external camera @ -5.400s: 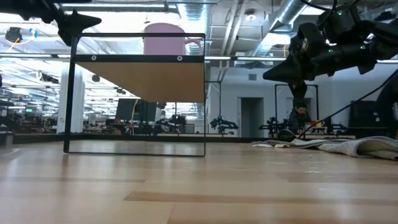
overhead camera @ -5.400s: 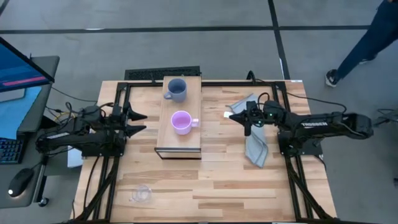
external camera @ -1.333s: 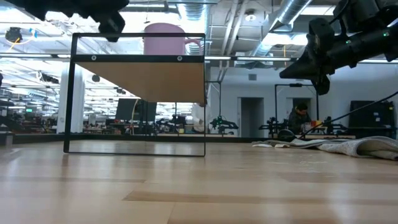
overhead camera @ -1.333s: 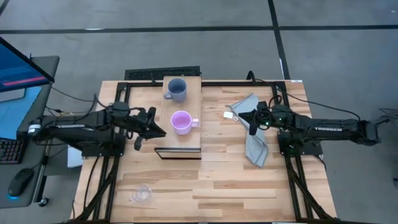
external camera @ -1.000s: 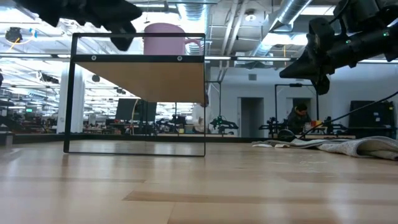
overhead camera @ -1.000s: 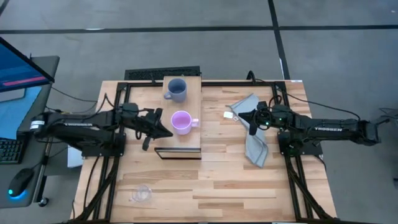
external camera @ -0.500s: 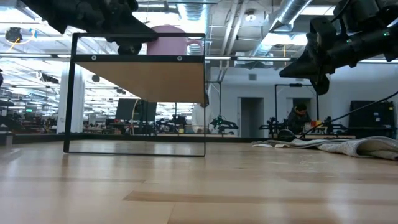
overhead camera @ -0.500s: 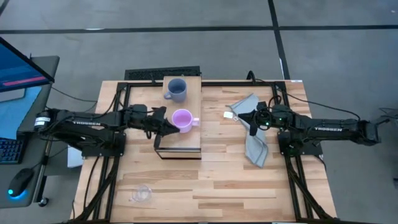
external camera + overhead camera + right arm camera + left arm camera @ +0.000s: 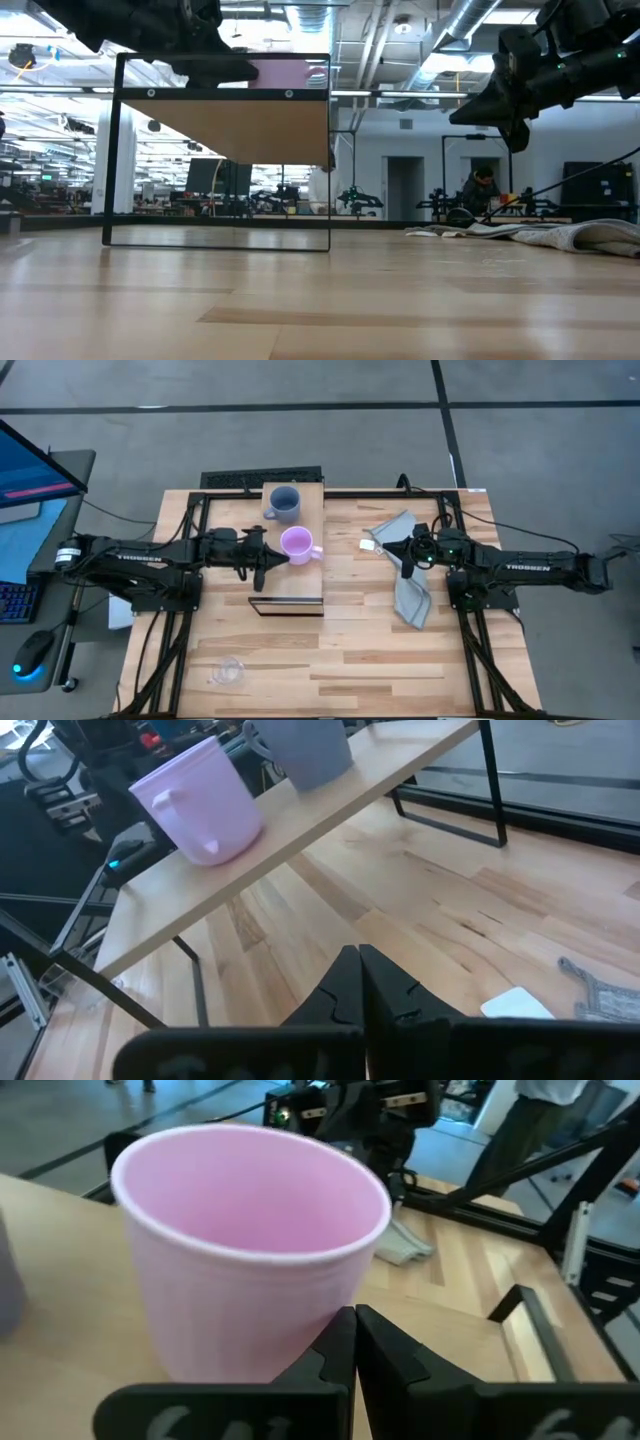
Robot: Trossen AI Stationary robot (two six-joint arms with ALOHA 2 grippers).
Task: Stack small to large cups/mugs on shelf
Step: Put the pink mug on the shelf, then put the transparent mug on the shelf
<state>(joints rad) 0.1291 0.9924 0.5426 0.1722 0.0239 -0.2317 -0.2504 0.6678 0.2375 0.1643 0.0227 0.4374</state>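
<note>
Left tool closed, tip against the lilac mug on the shelf

Your left tool (image 9: pixel 268 556) sits with its fingers pressed together, touching the side of the lilac-purple handled mug (image 9: pixel 296 545) at mid-shelf; the grey-blue handled mug (image 9: pixel 284 503) stands near the far end of the light-wood raised shelf (image 9: pixel 291 582), and the small clear cup (image 9: pixel 229 671) waits near the desk's near-left corner. Closed fingers can only shove, so open them before grasping, and take the wall opposite the handle. Your right tool (image 9: pixel 396 549), also closed, hovers above the desk beside the grey cloth (image 9: pixel 411 600).
</note>
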